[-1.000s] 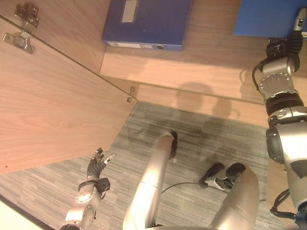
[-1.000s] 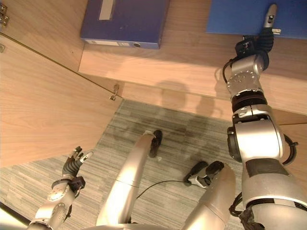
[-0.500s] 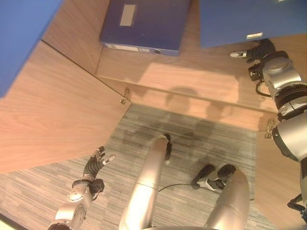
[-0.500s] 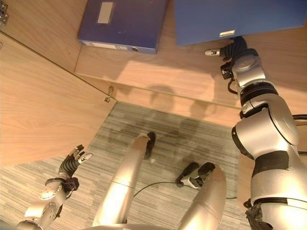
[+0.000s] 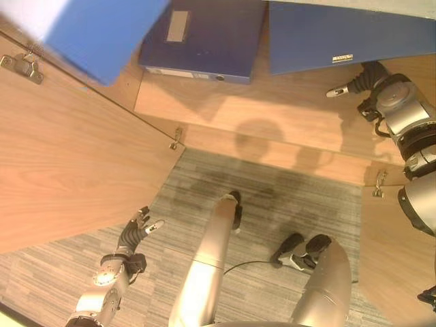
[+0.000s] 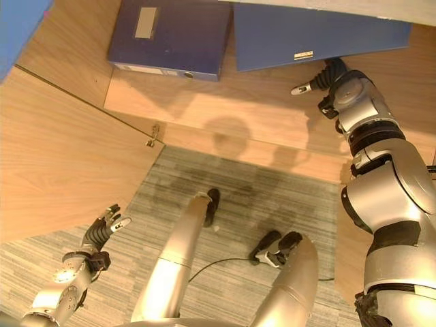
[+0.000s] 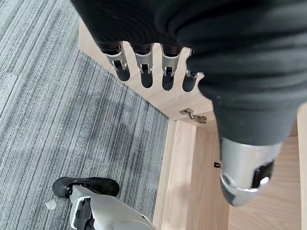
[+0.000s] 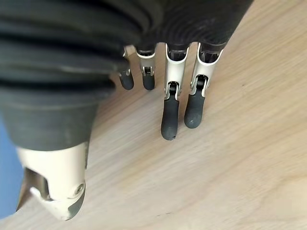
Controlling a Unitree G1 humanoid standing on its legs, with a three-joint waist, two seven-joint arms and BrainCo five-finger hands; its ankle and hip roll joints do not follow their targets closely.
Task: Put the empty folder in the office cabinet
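R hand (image 6: 325, 80) has turned over at the blue folder (image 6: 320, 34) since a sec ago: then its fingers were laid up on the folder's face; now they reach under the folder's near edge, propping it up. In R wrist view the fingers (image 8: 169, 115) hang straight and relaxed above the wood, a sliver of blue at the edge of that view.

Folder now sits tilted inside the cabinet, its near edge up off the shelf, just beside the darker binder (image 6: 170, 34); can't tell if the two touch. It also sits further into view than before, though the head cam has shifted, so part of that is prob. camera.

L hand (image 6: 102, 231) is low by the open door (image 6: 68, 157), fingers loosely spread, idle, same as before.

Judgement: the placing isn't done yet, the folder still rests on the R fingers. What's left is prob. letting the folder down, pulling the R arm clear, maybe shutting the door.
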